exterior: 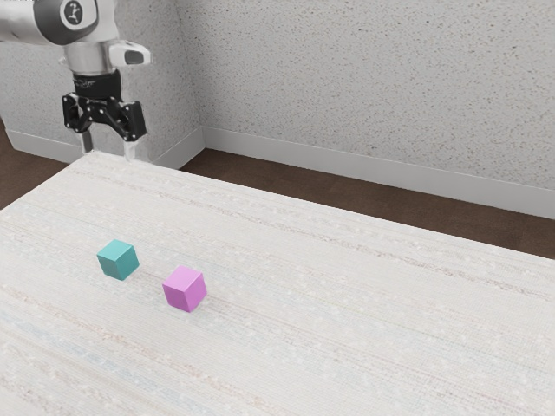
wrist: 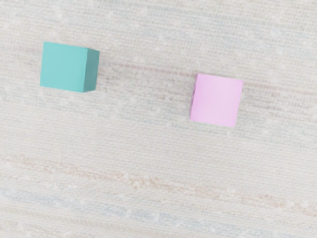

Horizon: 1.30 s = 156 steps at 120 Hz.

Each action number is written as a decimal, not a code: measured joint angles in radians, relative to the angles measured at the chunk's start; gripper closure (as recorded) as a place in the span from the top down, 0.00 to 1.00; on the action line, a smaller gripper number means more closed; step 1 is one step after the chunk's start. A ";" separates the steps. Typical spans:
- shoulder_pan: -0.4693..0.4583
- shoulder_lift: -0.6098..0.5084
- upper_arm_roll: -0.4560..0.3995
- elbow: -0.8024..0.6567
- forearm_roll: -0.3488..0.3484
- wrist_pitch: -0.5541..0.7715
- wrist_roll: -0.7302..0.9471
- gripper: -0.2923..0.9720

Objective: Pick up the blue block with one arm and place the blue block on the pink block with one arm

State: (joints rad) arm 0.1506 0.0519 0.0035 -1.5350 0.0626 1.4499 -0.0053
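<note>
item 1. jaws: black two-finger unit on a white and grey arm (exterior: 82, 22), seen at the exterior view's upper left. released, fingers spread apart, nothing between them. they hang above the far corner of the bench, well apart from both blocks.

item 2. blue block (exterior: 117, 259) (wrist: 69, 67): small solid cube, teal-tinted blue, matte. it sits flat on the bench, untouched, toward the exterior view's left, below the jaws and nearer the camera than they are.

item 3. pink block (exterior: 184, 289) (wrist: 217, 99): small solid cube, pale pink-violet, matte, much the same size as the blue one. it sits flat on the bench near the blue block, on the exterior view's right of it and slightly nearer the camera. a clear gap lies between the two, and its top carries nothing.

item 4. bench (exterior: 364, 329): broad flat top, pale whitewashed wood grain with faint streaks.

item 5. surroundings: grey speckled wall (exterior: 373, 78), white baseboard (exterior: 381, 172), dark brown floor (exterior: 408, 206) behind the bench.
</note>
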 joint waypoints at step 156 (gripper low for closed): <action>0.077 0.296 0.252 -0.361 -0.114 0.641 0.410 0.77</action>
State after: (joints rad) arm 0.2276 0.3483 0.2556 -1.8956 -0.0512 2.0909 0.4049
